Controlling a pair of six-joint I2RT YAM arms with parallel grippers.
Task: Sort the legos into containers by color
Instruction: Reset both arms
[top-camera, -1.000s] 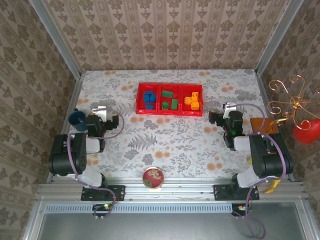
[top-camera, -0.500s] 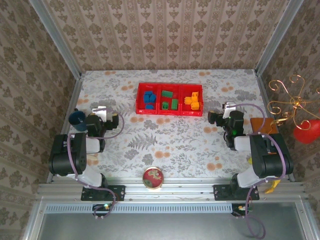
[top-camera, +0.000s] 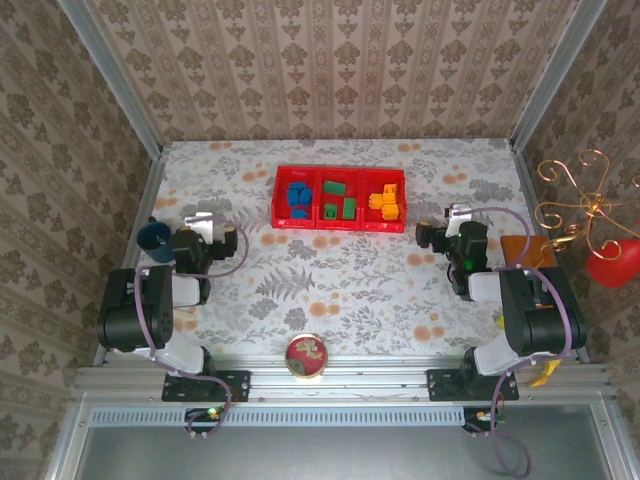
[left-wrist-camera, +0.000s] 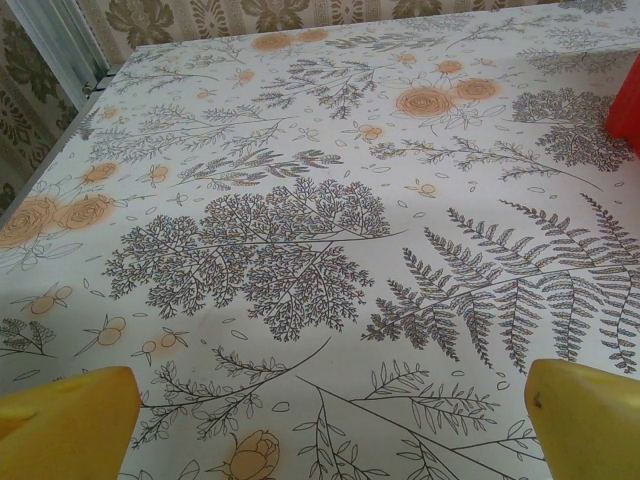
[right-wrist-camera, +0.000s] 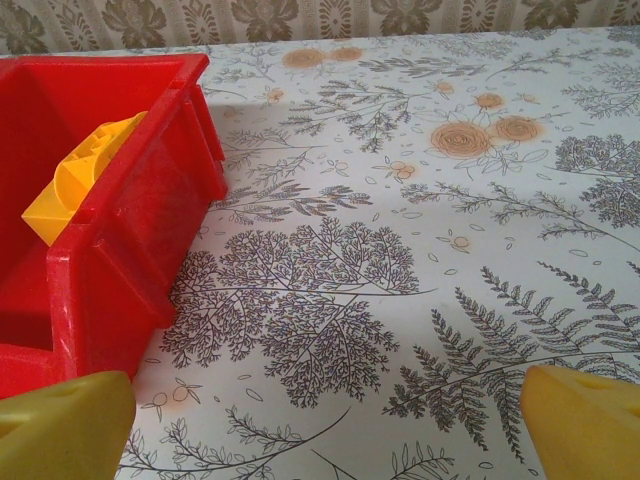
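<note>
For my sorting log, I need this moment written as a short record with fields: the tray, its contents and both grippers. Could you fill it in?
Tray: red three-compartment tray, far middle of the table
Left compartment: blue blocks
Middle compartment: green blocks
Right compartment: yellow blocks
Left gripper: open, empty, over the table
Right gripper: open, empty, beside the tray's right end
Sorting: appears finished

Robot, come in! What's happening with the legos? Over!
Left gripper open, empty. Right gripper open, empty, near the red tray. Legos in tray, blue, green, yellow, one colour per compartment. Nothing blocking the tray. Over.
</note>
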